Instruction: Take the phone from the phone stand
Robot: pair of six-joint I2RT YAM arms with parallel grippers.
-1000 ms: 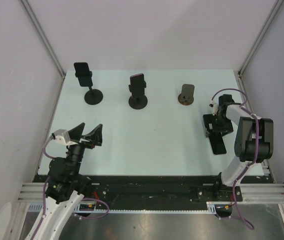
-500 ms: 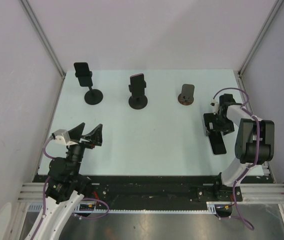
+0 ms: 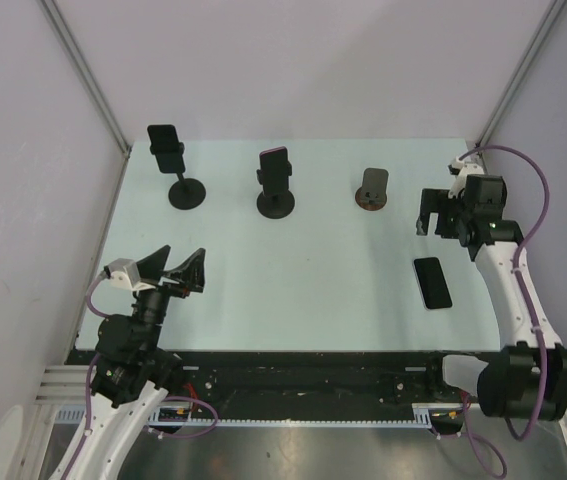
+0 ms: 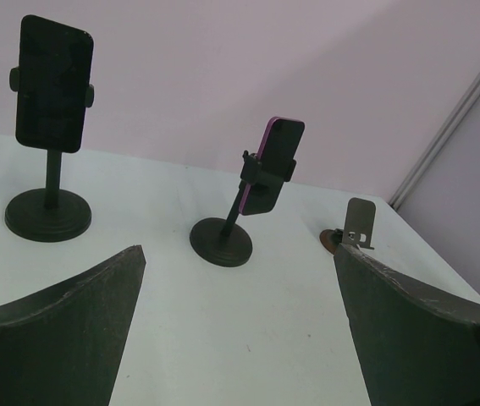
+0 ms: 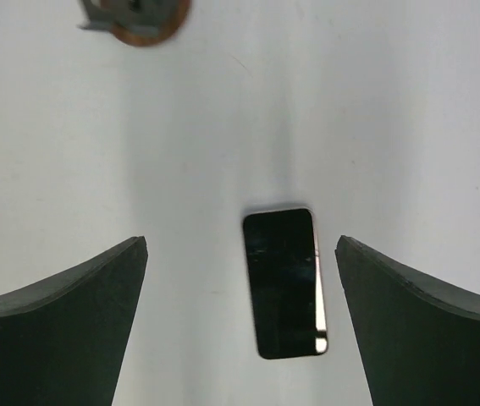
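"Phone (image 3: 432,282) first. Where does it lie?"

"Flat on the table (image 3: 313,270), dark face up, toward the right side and on the near side of the small metal stand (image 3: 372,188). Nothing touches it."

"Start at the left, then."

"The left gripper (image 3: 185,252) hangs high over the near left corner with its fingers spread wide and nothing between them. Its wrist camera looks out across the row of stands."

"And the row itself?"

"Far left is a tall stand (image 3: 186,192) on a round base, clamping a black handset (image 3: 166,148) upright. In the middle there's a shorter stand (image 3: 276,203) with a pink-edged handset (image 3: 275,168), which is tilted back (the pink rim shows best from the left wrist). Next comes the small metal stand — a bent plate on a coppery round foot."

"Then the right arm?"

"The right gripper (image 3: 441,218) is up in the air, right of that small stand and beyond the phone, well apart from both. Its jaws gape, holding nothing. From its own camera the phone sits on the table below, between the two dark fingers (image 5: 62,321), with a bright strip along its right edge."
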